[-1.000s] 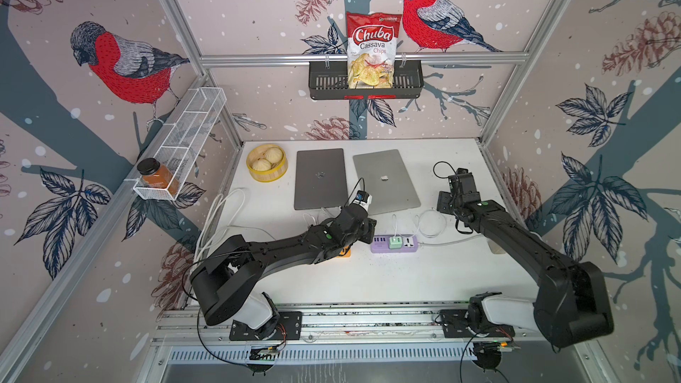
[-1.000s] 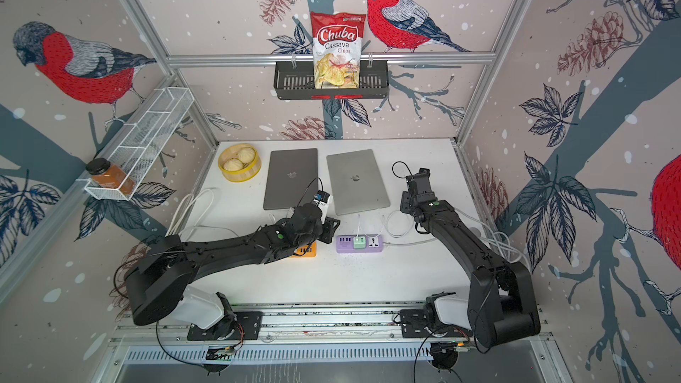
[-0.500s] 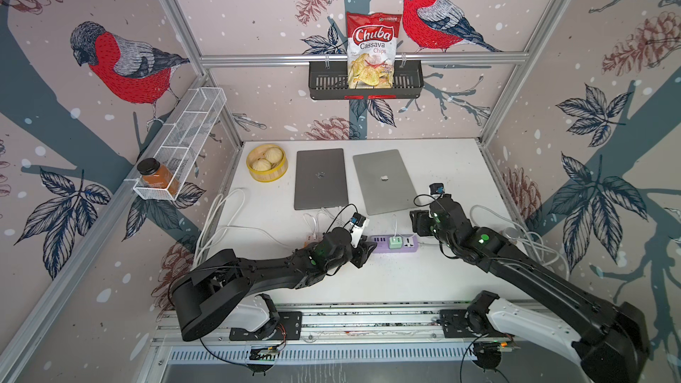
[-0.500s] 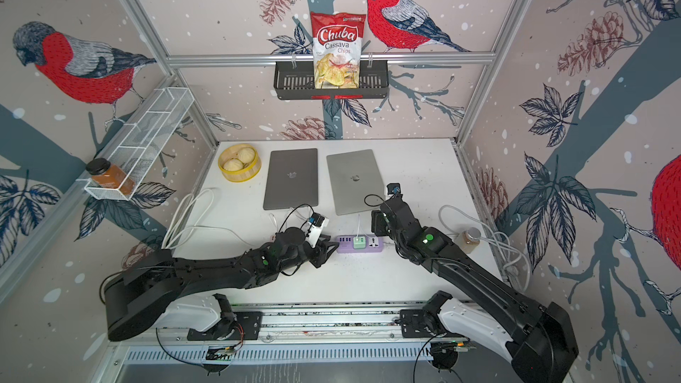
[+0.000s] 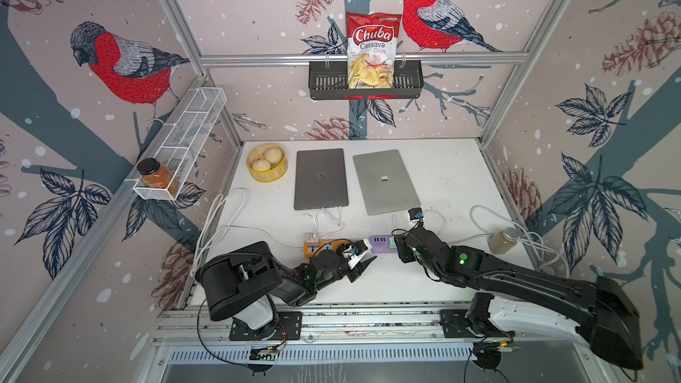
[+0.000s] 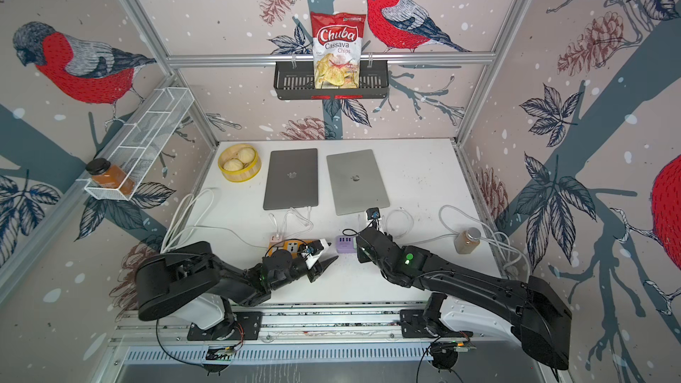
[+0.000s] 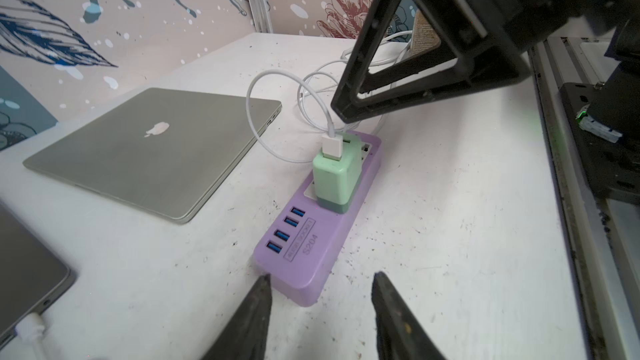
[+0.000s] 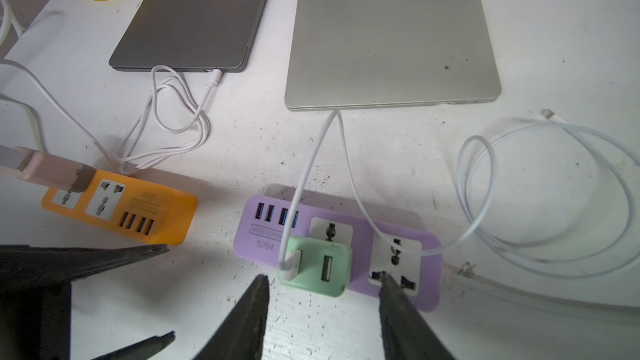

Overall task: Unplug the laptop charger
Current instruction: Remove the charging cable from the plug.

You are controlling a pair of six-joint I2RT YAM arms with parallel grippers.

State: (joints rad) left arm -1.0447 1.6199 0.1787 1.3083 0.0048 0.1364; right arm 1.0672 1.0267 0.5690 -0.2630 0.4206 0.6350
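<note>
Right wrist view has the right gripper [image 8: 323,277] spread wide, one finger either side of the green charger [image 8: 313,270] without pinching it; the charger stands plugged into the purple power strip [image 8: 249,240], which lies at six o'clock from the silver laptop [image 5: 385,182] in both top views. Meanwhile the left gripper [image 7: 320,275] is spread too and empty, at about eight o'clock from the strip.
</note>
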